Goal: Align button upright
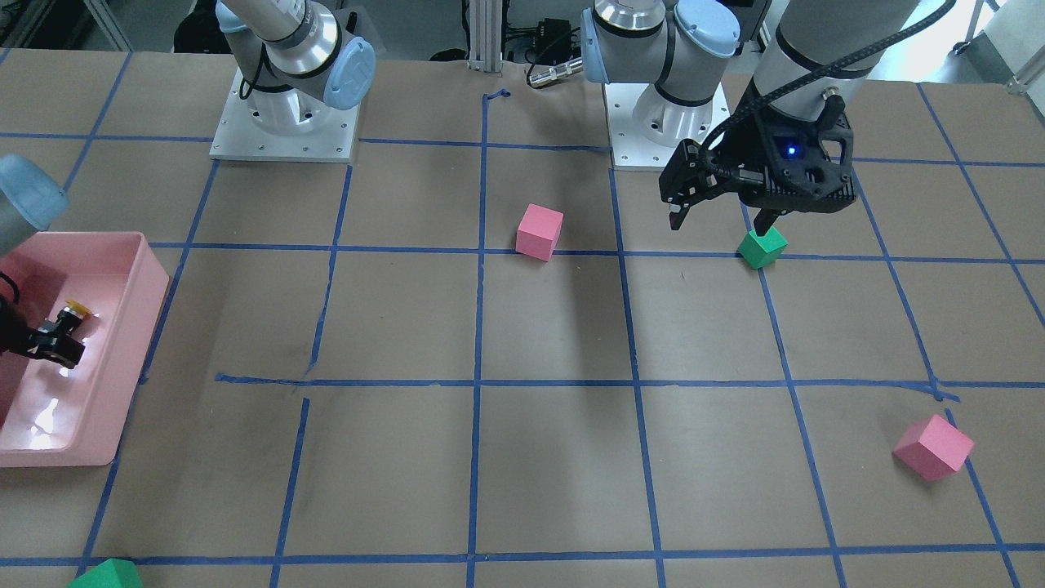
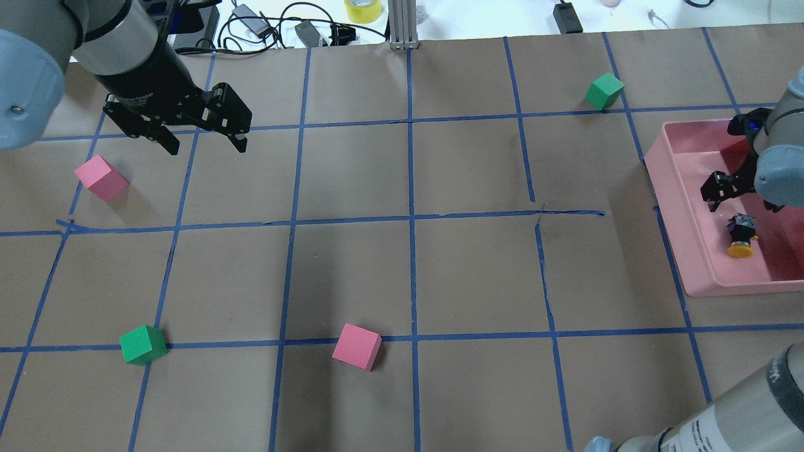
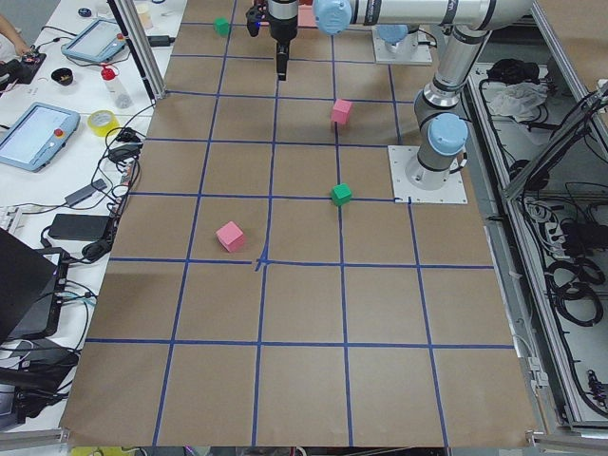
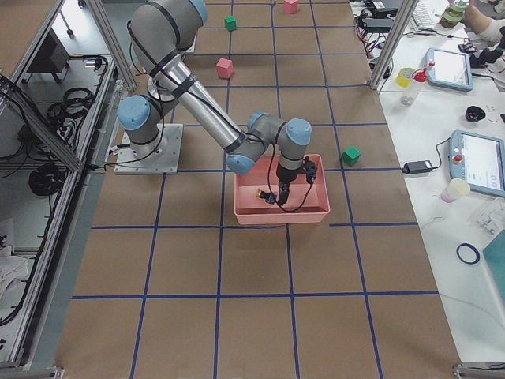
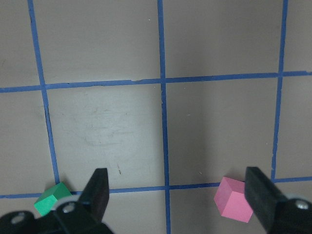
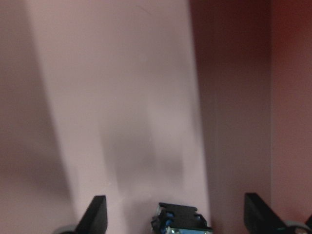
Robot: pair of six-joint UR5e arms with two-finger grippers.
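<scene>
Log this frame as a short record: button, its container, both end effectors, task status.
button: lying on its side, yellow cap toward the robot
container: pink bin, with the button inside
right end effector: open, down in the bin; the button's base shows between its fingers, not gripped
left end effector: open, empty, above the table
task status: button not yet upright

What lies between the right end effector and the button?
Nothing: the overhead view shows only bare pink bin floor between the right end effector and the button.
</scene>
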